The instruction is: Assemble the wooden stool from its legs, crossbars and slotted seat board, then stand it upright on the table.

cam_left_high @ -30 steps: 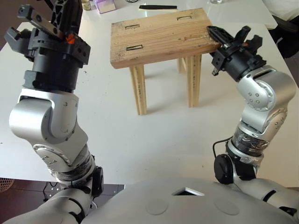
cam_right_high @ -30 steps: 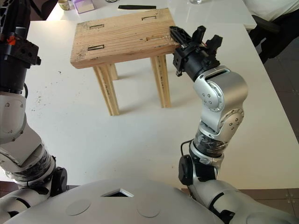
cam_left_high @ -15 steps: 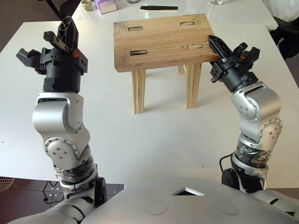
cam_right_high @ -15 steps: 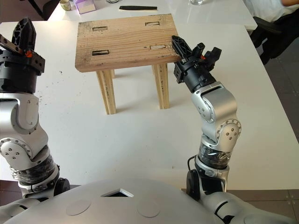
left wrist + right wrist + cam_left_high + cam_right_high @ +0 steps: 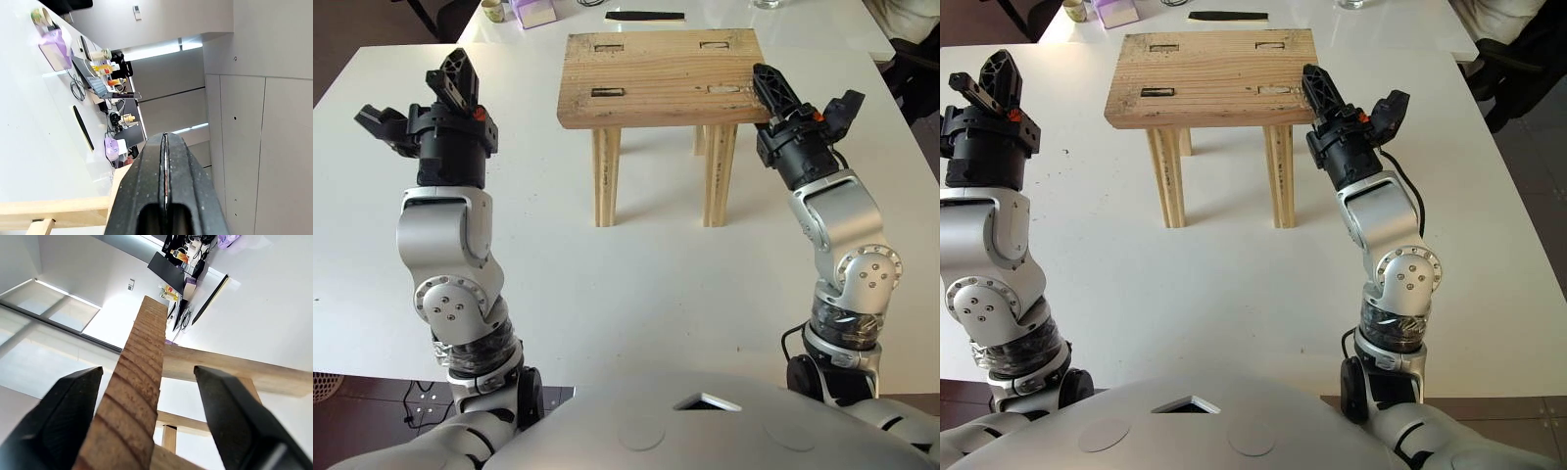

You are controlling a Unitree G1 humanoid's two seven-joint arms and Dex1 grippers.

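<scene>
Light pine wooden stool (image 5: 661, 69) stands upright on the white table (image 5: 636, 284), far-middle, between the two arms. Slotted seat board (image 5: 1214, 64) on top, four rectangular slots visible. Two front legs (image 5: 605, 176) on the table surface, back legs partly hidden behind them. A crossbar (image 5: 230, 369) shows under the seat in the right wrist view.

Right tool (image 5: 767, 90) at the seat board's right end, spread. Right wrist view: the two black fingers (image 5: 73, 423) sit either side of the board's end grain, one above and one below, with gaps on both sides, so not pinching it. Head views show the upper finger over the near right corner of the seat.

Left tool (image 5: 455, 78) raised over the left part of the table, well apart from the stool, pointing forward, roughly level. Its fingers (image 5: 151, 191) are pressed together with just a thin seam between, nothing held.

Far edge of the table: flat black strip (image 5: 644, 16), purple box (image 5: 533, 12), small cup (image 5: 492, 10).
</scene>
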